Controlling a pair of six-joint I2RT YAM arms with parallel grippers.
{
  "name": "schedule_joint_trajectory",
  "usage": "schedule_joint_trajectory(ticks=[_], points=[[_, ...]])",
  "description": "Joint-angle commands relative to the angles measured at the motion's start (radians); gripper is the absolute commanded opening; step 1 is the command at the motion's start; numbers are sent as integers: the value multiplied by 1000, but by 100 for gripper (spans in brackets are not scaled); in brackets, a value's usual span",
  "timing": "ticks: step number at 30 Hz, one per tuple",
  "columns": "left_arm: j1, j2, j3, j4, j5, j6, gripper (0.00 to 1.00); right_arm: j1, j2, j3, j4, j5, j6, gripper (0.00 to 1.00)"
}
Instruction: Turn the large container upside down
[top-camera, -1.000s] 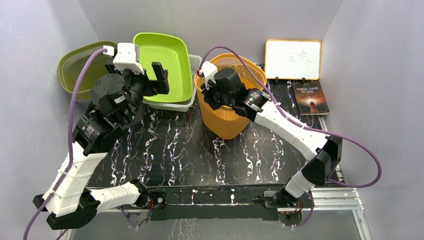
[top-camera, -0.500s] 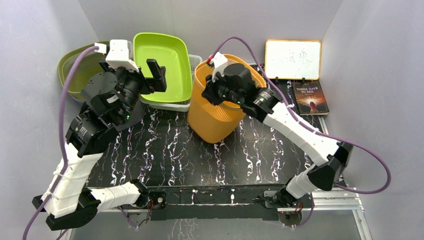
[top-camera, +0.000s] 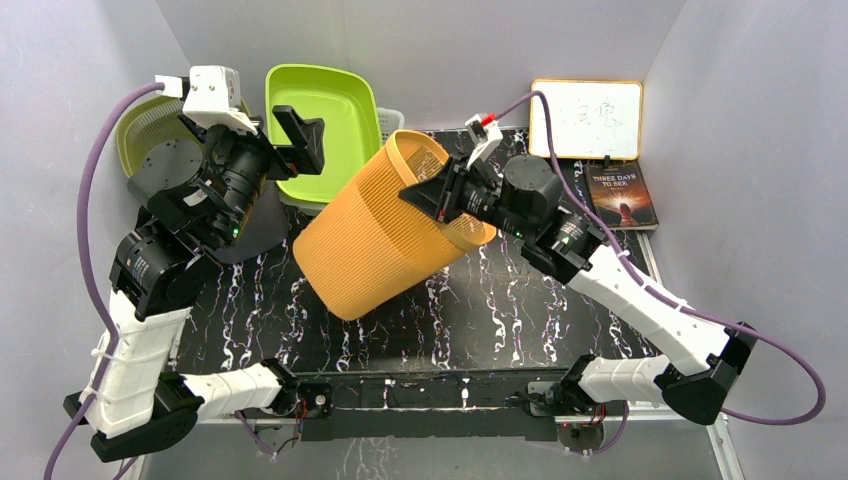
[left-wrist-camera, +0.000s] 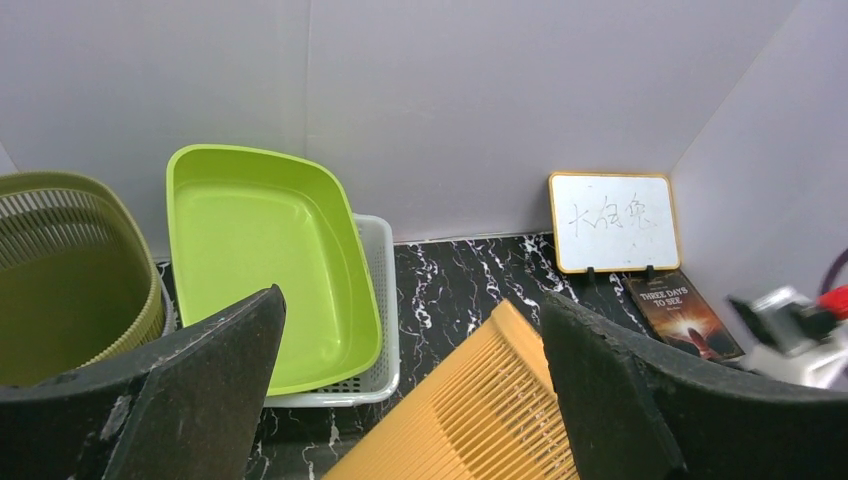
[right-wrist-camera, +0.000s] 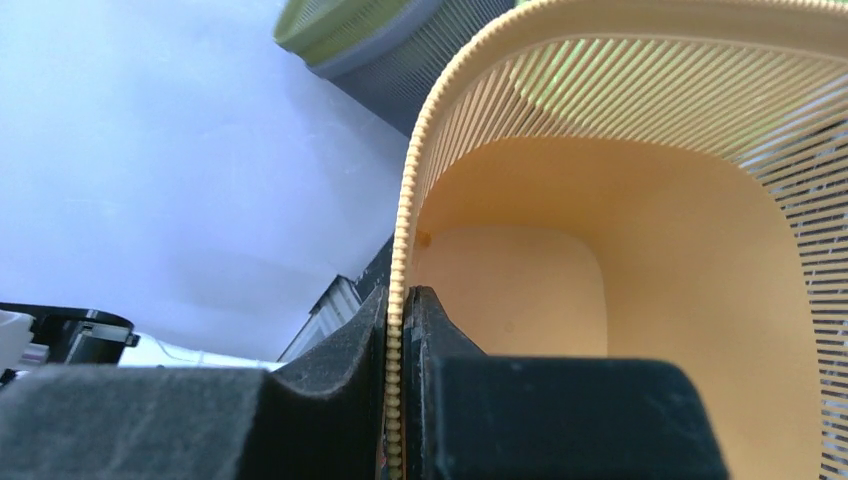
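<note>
a: what is over the table (top-camera: 520, 300) now?
b: the large container (top-camera: 375, 240) is above the middle of it, tipped far onto its side. its bottom points near and left, its mouth far and right. i cannot tell if the low corner touches the table.
a: and who holds it?
b: the right hand (right-wrist-camera: 405, 330) is clenched on the rim (right-wrist-camera: 420, 150), one finger inside and one outside. the left hand (left-wrist-camera: 410, 300) is spread wide and grasps nothing. it hangs over the green tub, beside the container.
a: how to do the turn well?
b: i judge about half of the turn is done. the right wrist should roll more, so that the mouth faces down. the grip must be firm, because only a thin rim is pinched and it may slip. lift enough that the rim does not catch the table, stay apart from the green tub, and release only when the whole rim lies flat.
</note>
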Motion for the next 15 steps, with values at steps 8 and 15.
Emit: schedule_joint_trajectory(ticks=[8,15], points=[[1,32,129,-26,41,-7,98,-5,-84,-358,578,-35,357,0],[-1,43,139,-37,43,-10,98,-5,7,-537,882,-93,513,0]])
